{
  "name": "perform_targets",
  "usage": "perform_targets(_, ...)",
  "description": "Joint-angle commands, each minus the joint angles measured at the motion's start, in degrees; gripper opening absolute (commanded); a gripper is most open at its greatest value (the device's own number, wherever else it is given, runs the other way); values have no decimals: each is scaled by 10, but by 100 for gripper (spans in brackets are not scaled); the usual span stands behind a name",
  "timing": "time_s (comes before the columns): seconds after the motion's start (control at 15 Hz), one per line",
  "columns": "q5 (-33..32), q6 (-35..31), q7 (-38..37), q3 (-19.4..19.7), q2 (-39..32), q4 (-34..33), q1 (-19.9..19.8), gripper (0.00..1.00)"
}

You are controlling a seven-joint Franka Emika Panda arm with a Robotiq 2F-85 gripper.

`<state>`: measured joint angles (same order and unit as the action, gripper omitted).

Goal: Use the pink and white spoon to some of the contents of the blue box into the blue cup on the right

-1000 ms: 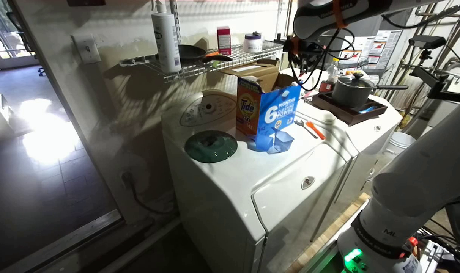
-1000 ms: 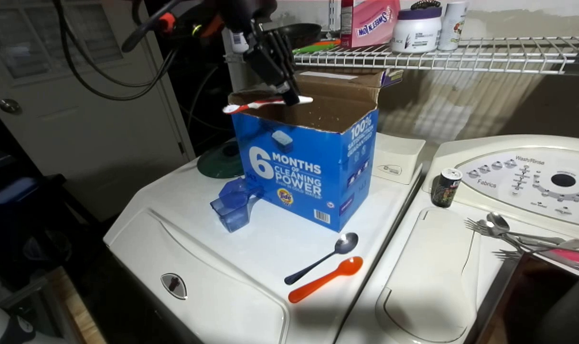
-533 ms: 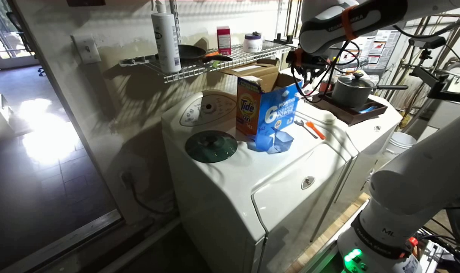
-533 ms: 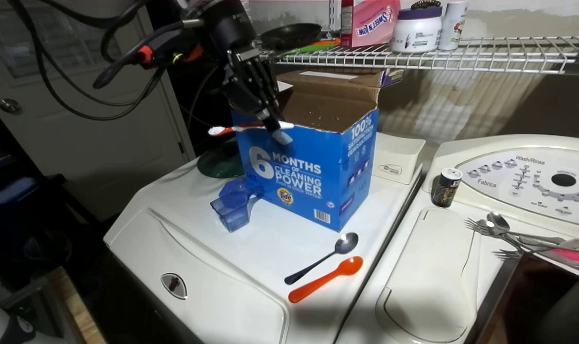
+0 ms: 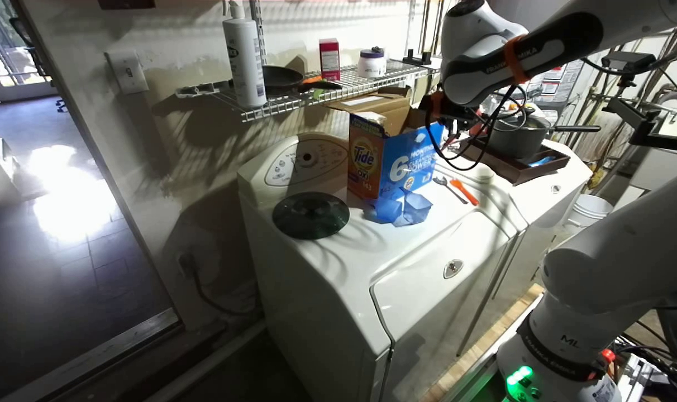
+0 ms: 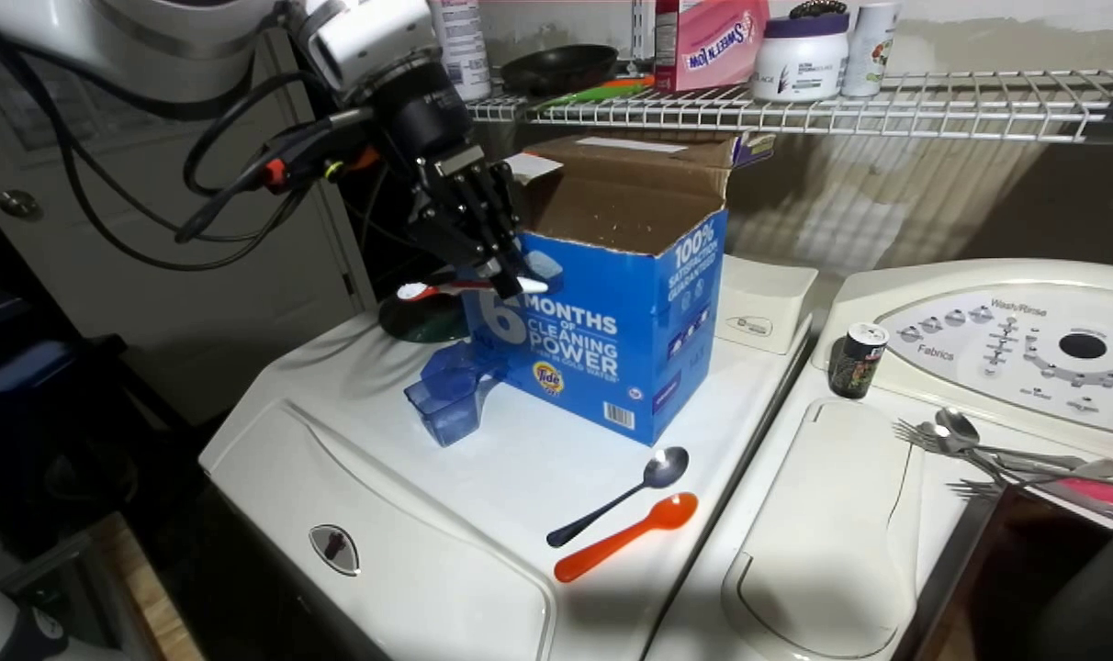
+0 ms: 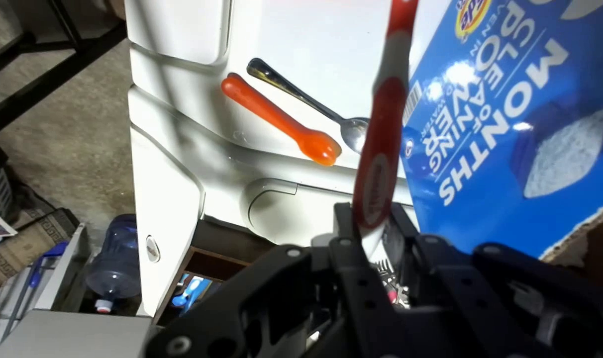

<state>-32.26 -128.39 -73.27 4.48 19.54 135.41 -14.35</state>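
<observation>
My gripper (image 6: 509, 280) is shut on the pink and white spoon (image 6: 451, 287), which lies roughly level. The wrist view shows its red and white handle (image 7: 378, 149) between the fingertips; the bowl is out of that view. The bowl end looks white on top in an exterior view. The gripper is in front of the blue box (image 6: 602, 330), near its upper front face. The box stands upright with its top open; its contents are hidden. Two blue see-through cups stand at its foot, the right one (image 5: 415, 207) beside another (image 5: 389, 211). The spoon is above and behind them.
A metal spoon (image 6: 621, 496) and an orange spoon (image 6: 625, 537) lie on the white machine top. A dark green lid (image 5: 310, 216) lies left of the box. A wire shelf (image 6: 933, 110) hangs above. A pot (image 5: 517, 137) sits in a dark tray; a small can (image 6: 858, 361) stands nearby.
The gripper has come down from above the box's opening to in front of its face, carrying the spoon lower and nearer the cups. The box, cups and loose spoons have not moved.
</observation>
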Motion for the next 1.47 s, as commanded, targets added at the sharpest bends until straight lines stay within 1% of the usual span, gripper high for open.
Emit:
perform_targets(0.0, -23, -25, -38, -17, 9, 30, -11, 5)
perform_targets(0.27, -41, -24, -55, -25, 3, 43, -11, 5)
perform_targets(0.67, -94, -34, -99, -31, -7, 54, -6, 5)
perform_targets(0.87, -124, -35, -128, -33, -14, 57, -4, 5)
perform_targets(1.4, -204, -42, -233, -40, -36, 56, 11, 5)
